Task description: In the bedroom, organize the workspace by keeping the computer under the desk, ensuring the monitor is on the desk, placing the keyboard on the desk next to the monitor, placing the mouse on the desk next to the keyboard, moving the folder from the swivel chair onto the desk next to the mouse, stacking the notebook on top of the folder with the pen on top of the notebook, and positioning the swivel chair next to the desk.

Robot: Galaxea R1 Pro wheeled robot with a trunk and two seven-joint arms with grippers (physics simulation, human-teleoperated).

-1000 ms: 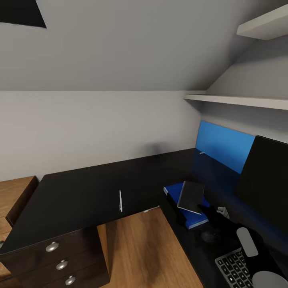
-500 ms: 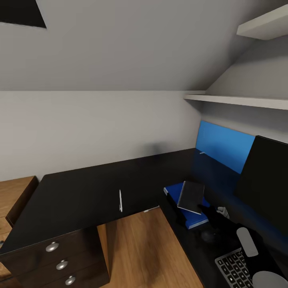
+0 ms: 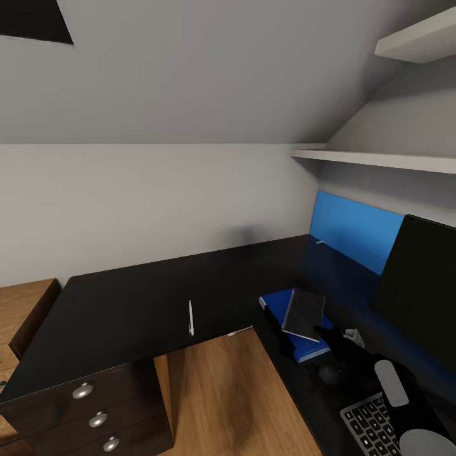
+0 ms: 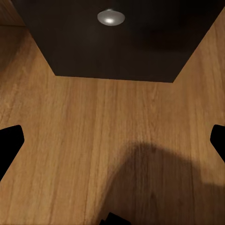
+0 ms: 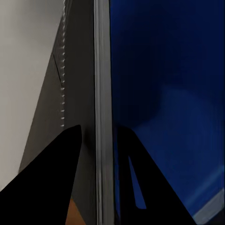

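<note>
On the black desk (image 3: 139, 304) the blue folder (image 3: 278, 303) lies near the inner corner, with the notebook (image 3: 304, 313) tilted over it, held at its near edge by the right gripper (image 3: 345, 334), jaws clamped on it. The pen (image 3: 190, 316) lies apart on the other wing. The monitor (image 3: 418, 285) stands to the right of the folder, and the keyboard (image 3: 373, 424) lies nearer the robot. The left gripper (image 4: 112, 140) hangs over wooden floor (image 4: 93, 140) before a drawer knob (image 4: 110, 17), jaws apart.

Black notebook (image 3: 303, 313) tilted over blue folder (image 3: 286, 303) on black desk (image 3: 139, 304); pen (image 3: 190, 318) apart.
</note>
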